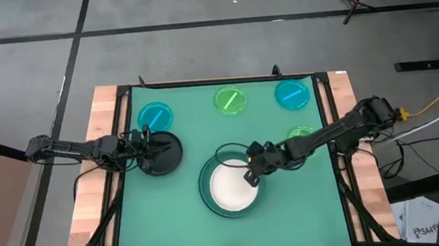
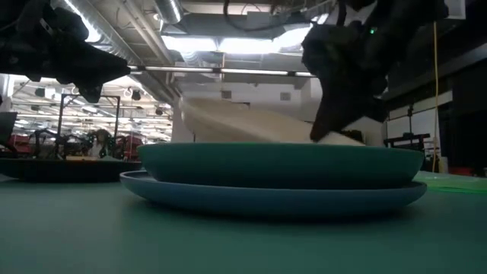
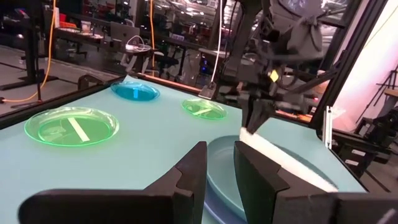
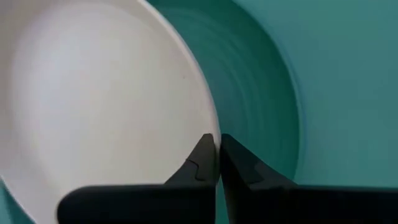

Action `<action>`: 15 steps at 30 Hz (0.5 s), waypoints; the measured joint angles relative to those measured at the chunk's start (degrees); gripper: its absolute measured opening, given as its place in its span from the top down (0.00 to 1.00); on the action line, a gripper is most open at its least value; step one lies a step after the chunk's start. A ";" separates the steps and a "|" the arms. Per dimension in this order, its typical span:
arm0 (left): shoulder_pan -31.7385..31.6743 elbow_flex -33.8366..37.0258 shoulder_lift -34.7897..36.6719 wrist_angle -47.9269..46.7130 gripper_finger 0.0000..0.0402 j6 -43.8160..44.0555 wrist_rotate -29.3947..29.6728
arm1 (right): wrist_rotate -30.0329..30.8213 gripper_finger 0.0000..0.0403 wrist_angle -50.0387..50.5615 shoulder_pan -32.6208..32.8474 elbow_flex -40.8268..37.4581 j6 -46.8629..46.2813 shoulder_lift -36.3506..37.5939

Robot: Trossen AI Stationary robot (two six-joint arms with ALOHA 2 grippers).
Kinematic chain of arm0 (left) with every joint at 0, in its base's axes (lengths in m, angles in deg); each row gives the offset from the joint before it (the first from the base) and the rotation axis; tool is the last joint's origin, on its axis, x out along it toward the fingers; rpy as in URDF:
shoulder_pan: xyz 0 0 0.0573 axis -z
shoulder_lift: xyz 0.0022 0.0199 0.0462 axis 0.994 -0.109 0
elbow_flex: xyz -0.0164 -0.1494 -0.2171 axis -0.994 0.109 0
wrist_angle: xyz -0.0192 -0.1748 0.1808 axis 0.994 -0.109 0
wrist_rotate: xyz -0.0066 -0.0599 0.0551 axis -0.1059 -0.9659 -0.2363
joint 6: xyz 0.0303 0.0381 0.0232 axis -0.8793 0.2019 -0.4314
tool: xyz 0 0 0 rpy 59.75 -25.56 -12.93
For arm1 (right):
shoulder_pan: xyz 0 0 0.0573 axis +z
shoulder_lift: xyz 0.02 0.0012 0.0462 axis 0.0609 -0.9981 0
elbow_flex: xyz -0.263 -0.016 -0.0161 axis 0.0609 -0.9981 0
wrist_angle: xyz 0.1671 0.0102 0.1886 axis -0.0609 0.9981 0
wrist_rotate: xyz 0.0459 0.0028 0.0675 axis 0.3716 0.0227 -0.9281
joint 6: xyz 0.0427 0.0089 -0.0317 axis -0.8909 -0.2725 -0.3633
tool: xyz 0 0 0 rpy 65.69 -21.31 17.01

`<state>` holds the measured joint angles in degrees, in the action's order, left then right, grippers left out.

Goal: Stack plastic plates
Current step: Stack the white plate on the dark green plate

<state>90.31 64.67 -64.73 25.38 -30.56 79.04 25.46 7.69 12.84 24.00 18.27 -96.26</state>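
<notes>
Lowering the white plate [image 1: 232, 189] into the dark-green plate [image 1: 206, 174], right gripper [image 1: 250, 176] jaws clenched on its rim; release follows. Left gripper [image 1: 146, 145] jaws near-closed, empty.

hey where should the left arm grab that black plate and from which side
Take the black plate by its raised rim, on the edge nearest the left end effector, which sits over that side. It lies flat on the green mat, so there is nothing else to pinch: one finger over the lip, one under it. Probably come in low from the left; the stacked plates lie to its right.
</notes>
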 joint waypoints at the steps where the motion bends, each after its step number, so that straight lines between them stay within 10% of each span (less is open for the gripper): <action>1: 0.00 0.00 0.00 -0.02 0.81 0.00 0.00 | -0.02 1.00 0.05 0.01 0.00 0.22 -0.65; 15: -0.02 0.01 0.02 0.02 0.81 0.02 -0.75 | 0.76 0.89 -1.11 0.14 -0.02 0.46 -3.56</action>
<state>90.29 64.68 -64.71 25.40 -30.54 78.29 26.23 6.58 12.98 23.98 18.73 -99.83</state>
